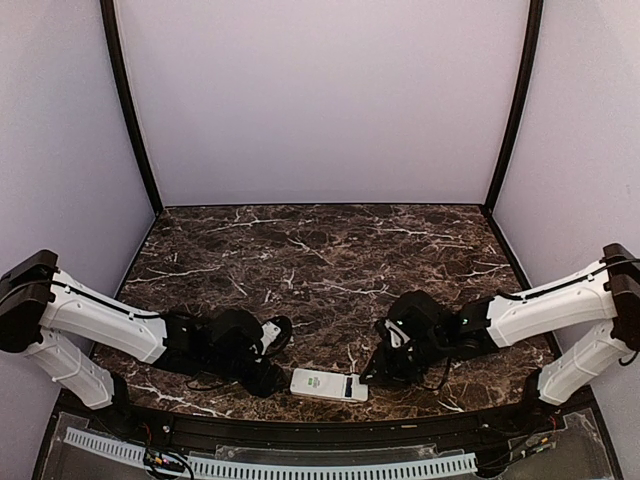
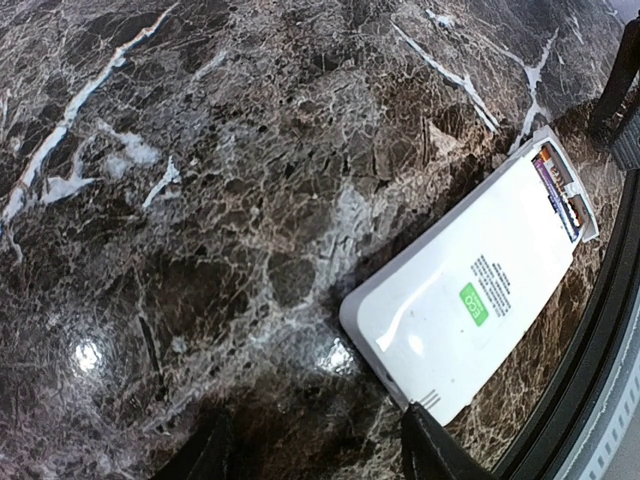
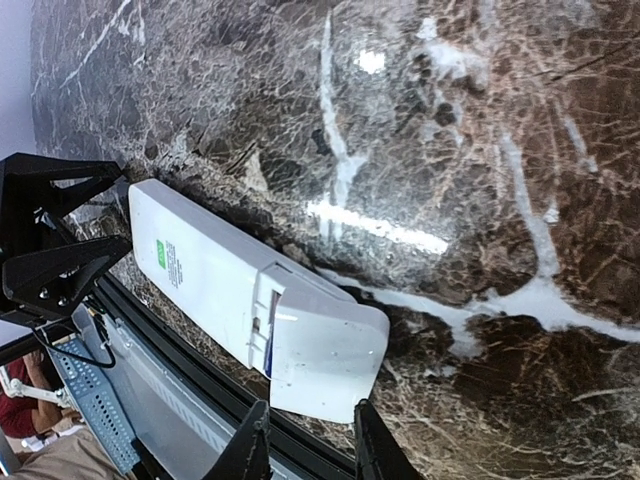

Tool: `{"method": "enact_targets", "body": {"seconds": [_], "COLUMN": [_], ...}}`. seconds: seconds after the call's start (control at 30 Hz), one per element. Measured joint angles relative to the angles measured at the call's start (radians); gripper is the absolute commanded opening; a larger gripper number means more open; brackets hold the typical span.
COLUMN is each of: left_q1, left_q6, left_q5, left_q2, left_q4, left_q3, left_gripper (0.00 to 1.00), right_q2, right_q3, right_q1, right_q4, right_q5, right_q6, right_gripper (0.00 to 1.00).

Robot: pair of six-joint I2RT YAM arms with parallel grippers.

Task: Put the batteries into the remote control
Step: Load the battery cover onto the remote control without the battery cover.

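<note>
The white remote control (image 1: 329, 384) lies face down near the table's front edge, its green sticker up. In the left wrist view (image 2: 470, 300) its battery bay at the far end is open, with batteries (image 2: 558, 195) lying inside. My left gripper (image 2: 320, 455) is open at the remote's near end, and one finger (image 2: 430, 450) touches that end. In the right wrist view a white cover plate (image 3: 330, 350) lies tilted over the bay end of the remote (image 3: 200, 270). My right gripper (image 3: 310, 450) is part open at the cover plate's edge. A blue strip of battery (image 3: 268, 345) shows under it.
The black raised table rim (image 3: 180, 380) runs right beside the remote, with a slotted grey cable duct (image 1: 300, 468) beyond it. Dark marble stretches behind both arms to the pale back wall (image 1: 320, 100).
</note>
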Motion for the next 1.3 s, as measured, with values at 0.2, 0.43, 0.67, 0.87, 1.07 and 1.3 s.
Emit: {"method": "enact_targets", "body": {"seconds": [0.2,0.43,0.67,0.87,1.07,1.3], "left_q1": [0.000,0.000,0.000,0.000,0.000,0.000], "left_q6": [0.000,0.001,0.001,0.002,0.006,0.010], "left_q5": [0.000,0.000,0.001,0.003,0.008,0.024], "left_q2": [0.000,0.000,0.000,0.000,0.000,0.000], "left_q4": [0.000,0.000,0.000,0.001,0.002,0.005], "left_q3": [0.000,0.000,0.000,0.000,0.000,0.000], "left_gripper": [0.56,0.56,0.56,0.56,0.56,0.55], "right_q2": [0.004,0.057,0.080,0.106,0.113,0.113], "right_q3": [0.005,0.004,0.004,0.005,0.006,0.010], "right_q1": [0.000,0.001,0.003,0.003,0.005,0.005], "right_q4": [-0.066,-0.035,0.015,0.061,0.079,0.078], "right_q5": [0.021,-0.005,-0.031,-0.055,-0.071,-0.073], "right_q6": [0.002,0.002,0.002,-0.002,-0.003,-0.003], "right_gripper": [0.36,0.34,0.29,0.26,0.25,0.24]}}
